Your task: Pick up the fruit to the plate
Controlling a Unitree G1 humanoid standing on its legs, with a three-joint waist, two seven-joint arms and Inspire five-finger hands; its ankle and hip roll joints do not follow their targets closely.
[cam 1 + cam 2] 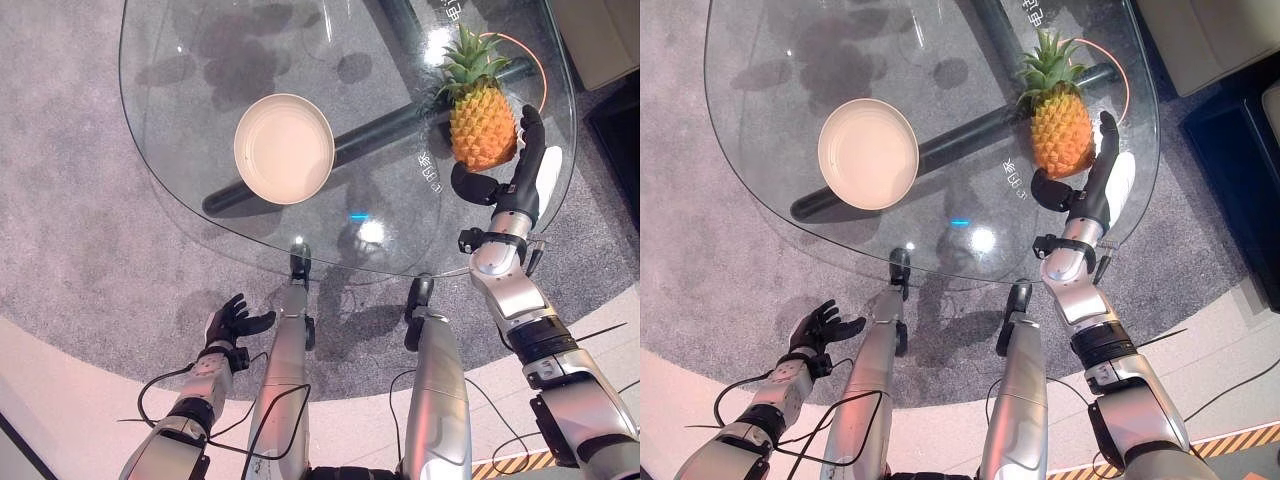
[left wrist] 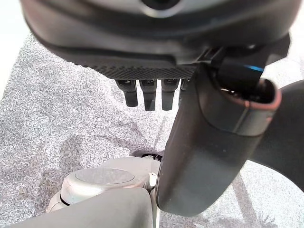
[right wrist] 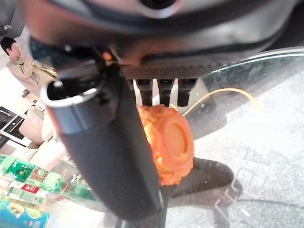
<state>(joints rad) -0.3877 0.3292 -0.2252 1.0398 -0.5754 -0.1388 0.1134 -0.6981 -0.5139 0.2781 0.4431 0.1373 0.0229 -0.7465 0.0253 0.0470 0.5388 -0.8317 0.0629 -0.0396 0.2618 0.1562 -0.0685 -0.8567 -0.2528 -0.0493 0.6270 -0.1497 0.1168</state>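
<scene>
The pineapple [image 1: 482, 125] is seen lying on the glass worktop [image 1: 180, 190], toward its right side, with the leafy crown pointing away from the robot and the flat base turned toward it. Its long axis therefore runs roughly from near to far, slightly tilted to the left at the crown.

The right hand [image 1: 520, 175] is placed at the pineapple's near right flank. Its fingers [image 1: 530, 135] are held straight along the fruit's right side, and the thumb [image 1: 475, 187] is spread under the base end. In the right wrist view the pineapple's base [image 3: 173, 142] is shown just past the fingers, between them and the thumb. The hand is wide, not closed on the fruit; whether the fingers already touch the skin cannot be told.

The plate [image 1: 284, 148] stands on the same worktop, well apart from the pineapple, to its left and at about the same depth. It holds nothing.

The left hand [image 1: 232, 322] is held low over the carpet [image 1: 80, 250], off the worktop's near edge, with fingers relaxed and nothing in it.

The right hand is judged much the nearer to the fruit. The coming move would call for a closing across the short axis, then a carry leftward to the plate.
</scene>
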